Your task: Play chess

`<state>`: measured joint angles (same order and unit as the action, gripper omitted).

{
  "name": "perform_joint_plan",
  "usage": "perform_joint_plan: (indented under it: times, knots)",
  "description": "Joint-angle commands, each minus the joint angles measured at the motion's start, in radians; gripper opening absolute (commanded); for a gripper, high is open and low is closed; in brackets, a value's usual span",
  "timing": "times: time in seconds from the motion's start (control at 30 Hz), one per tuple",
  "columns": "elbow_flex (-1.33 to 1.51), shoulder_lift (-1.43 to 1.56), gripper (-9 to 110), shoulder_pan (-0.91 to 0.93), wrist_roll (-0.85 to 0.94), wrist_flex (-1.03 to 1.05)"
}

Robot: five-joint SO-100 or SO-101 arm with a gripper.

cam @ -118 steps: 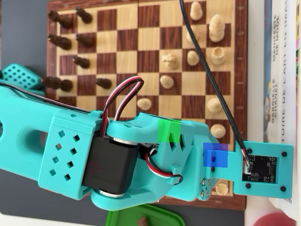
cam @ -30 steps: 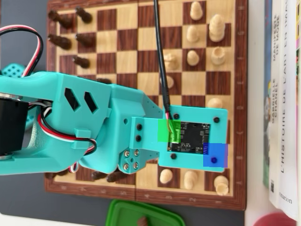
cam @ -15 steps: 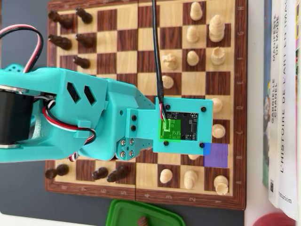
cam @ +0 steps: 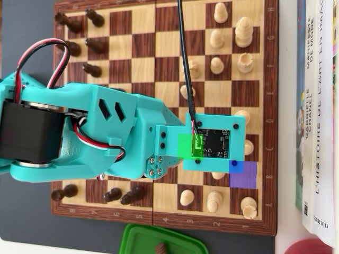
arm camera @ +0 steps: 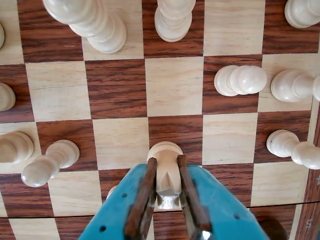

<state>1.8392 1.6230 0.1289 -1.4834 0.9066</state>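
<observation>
One light chess piece (arm camera: 166, 167) sits clamped between the two fingers of the end effector (arm camera: 167, 172) in the wrist view, at about 6 o'clock in that picture. The brown finger pads (arm camera: 146, 192) press on its sides, and its rounded base pokes out ahead of them over the edge of a dark square. Whether its base touches the chessboard (arm camera: 175, 85) cannot be told.

Several other light pieces ring it in the wrist view: a tall one (arm camera: 90, 20) at 11 o'clock, another (arm camera: 172, 17) at 12 o'clock, a pawn (arm camera: 240, 80) at 2 o'clock, and a pawn (arm camera: 47, 162) at 9 o'clock.

From overhead, the teal arm (cam: 106, 132) reaches in from 9 o'clock across the board (cam: 143, 58), and its camera board (cam: 214, 143) hides the end effector and the held piece, over the squares at about 4 o'clock. Dark pieces (cam: 79, 47) stand in a group at 10 o'clock, with a few more (cam: 119, 194) at 7 o'clock along the near edge. Light pieces (cam: 233, 37) fill the 1 o'clock area, and three more (cam: 214, 200) line the bottom edge at 5 o'clock. Books (cam: 318, 116) lie at 3 o'clock beside the board, and a green lid (cam: 159, 241) shows at 6 o'clock on the tabletop (cam: 26, 42).
</observation>
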Motion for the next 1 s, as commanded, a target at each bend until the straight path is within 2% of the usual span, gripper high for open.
perform_joint_plan:
  times: [0.0,0.97]
  knots:
    - [-0.020,0.003,4,0.012,0.003,-0.014]
    - [-0.035,-0.011,4,0.026,0.006,-0.014]
